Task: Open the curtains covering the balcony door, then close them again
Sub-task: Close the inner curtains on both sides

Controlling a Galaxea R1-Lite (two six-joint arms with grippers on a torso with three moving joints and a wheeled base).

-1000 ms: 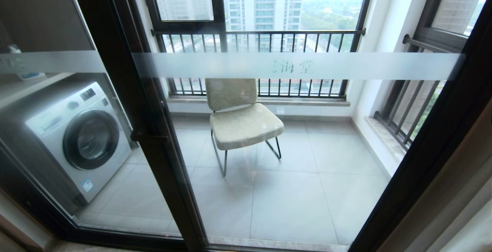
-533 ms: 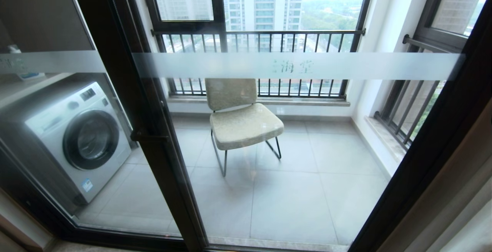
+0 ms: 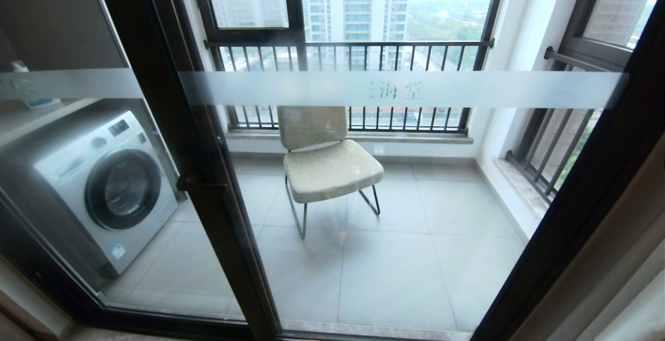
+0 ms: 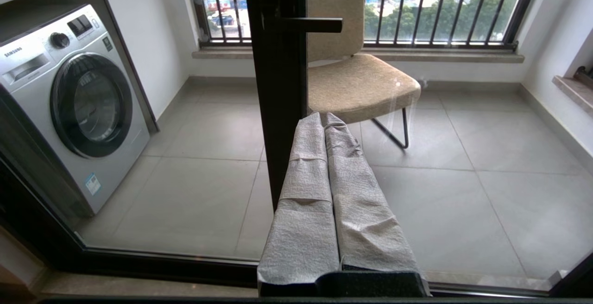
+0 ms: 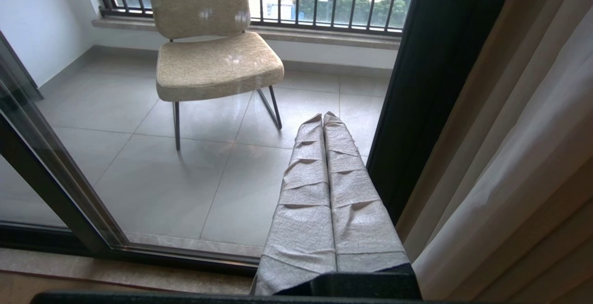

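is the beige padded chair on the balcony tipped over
No, the beige padded chair stands upright on its metal legs on the grey tiled floor.

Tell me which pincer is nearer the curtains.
Right. The right pincer hangs shut just beside the curtains; the left pincer is shut before the door's middle post, with no curtain in its view.

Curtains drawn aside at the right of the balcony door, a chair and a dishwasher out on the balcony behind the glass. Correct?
Not quite: the appliance is a washing machine, as the head view shows. The curtains are gathered right of the balcony door, and the chair stands behind the glass.
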